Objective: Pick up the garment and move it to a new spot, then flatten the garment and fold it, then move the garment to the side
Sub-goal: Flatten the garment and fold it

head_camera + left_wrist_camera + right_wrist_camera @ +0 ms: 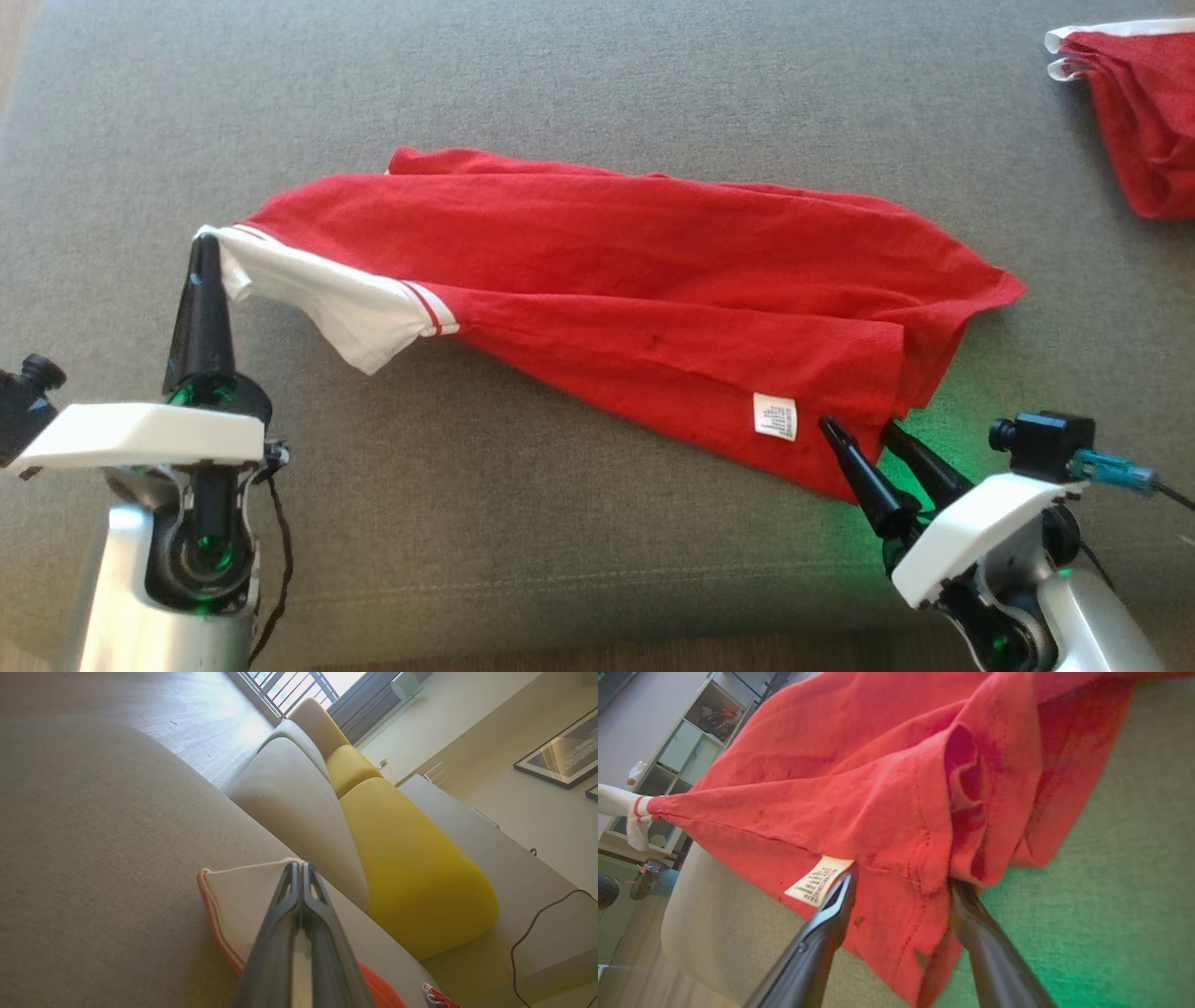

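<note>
Red shirt spread across the grey cushion. Your left gripper is clenched on the white sleeve; your right gripper stands released, jaws astride the hem by the label. Pull leftward now and the unheld hem likely drags and bunches

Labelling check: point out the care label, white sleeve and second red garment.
care label [775, 416], head view, tag centre
white sleeve [345, 313], head view, mid cloth
second red garment [1144, 121], head view, red body

The head camera looked down on the grey cushion; both wrist cameras sat close, sharing the garment.
</note>
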You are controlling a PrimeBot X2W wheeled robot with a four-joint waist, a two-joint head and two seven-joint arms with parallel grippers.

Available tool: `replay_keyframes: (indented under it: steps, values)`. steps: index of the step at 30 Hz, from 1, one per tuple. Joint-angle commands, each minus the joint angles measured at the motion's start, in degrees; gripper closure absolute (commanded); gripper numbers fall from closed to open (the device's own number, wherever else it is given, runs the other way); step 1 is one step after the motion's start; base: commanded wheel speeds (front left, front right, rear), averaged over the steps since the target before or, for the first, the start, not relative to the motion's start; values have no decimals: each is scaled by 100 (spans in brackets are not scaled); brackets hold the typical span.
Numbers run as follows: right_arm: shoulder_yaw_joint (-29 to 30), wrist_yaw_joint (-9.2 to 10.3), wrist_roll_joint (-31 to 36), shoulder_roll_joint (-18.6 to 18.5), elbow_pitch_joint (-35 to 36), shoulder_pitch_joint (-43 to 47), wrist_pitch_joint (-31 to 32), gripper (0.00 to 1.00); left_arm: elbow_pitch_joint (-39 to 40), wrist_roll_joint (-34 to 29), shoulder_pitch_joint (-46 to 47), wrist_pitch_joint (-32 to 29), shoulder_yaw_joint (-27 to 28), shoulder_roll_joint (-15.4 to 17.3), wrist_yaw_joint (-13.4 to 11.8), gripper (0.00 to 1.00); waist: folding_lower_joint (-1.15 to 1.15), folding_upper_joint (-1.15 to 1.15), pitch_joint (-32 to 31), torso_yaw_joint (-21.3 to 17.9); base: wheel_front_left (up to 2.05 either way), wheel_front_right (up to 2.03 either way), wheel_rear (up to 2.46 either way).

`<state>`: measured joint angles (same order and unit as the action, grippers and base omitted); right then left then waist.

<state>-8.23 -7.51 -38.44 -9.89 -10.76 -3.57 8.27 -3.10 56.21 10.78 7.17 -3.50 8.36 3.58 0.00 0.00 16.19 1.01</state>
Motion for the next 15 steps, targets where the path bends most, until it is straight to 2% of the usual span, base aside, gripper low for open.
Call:
replay_keyframes:
  steps: [1,3,5,8,9,15]
  values:
    - [-146,2,-53,-63,96,-134,-105,4,212,21,193,44,166,101,21,100,0,0,7,12,0,0,0]
    - [-206,2,-69,-93,-15,-207,-204,9,217,23,186,42,163,103,15,100,0,0,10,27,0,0,0]
    - [-262,2,-87,-112,-84,-273,-325,27,218,24,176,44,166,106,5,100,0,0,6,35,0,0,0]
    - [-343,2,-124,-148,-98,-337,-468,70,222,27,150,47,170,115,-1,100,0,0,-13,34,0,0,0]
    - [-364,2,-130,-169,-81,-346,-508,100,223,29,140,49,171,117,-4,100,0,0,-23,30,0,0,0]
    - [-261,2,-87,-306,306,-393,-634,100,291,45,148,89,222,133,-29,100,0,0,-160,-40,0,0,0]
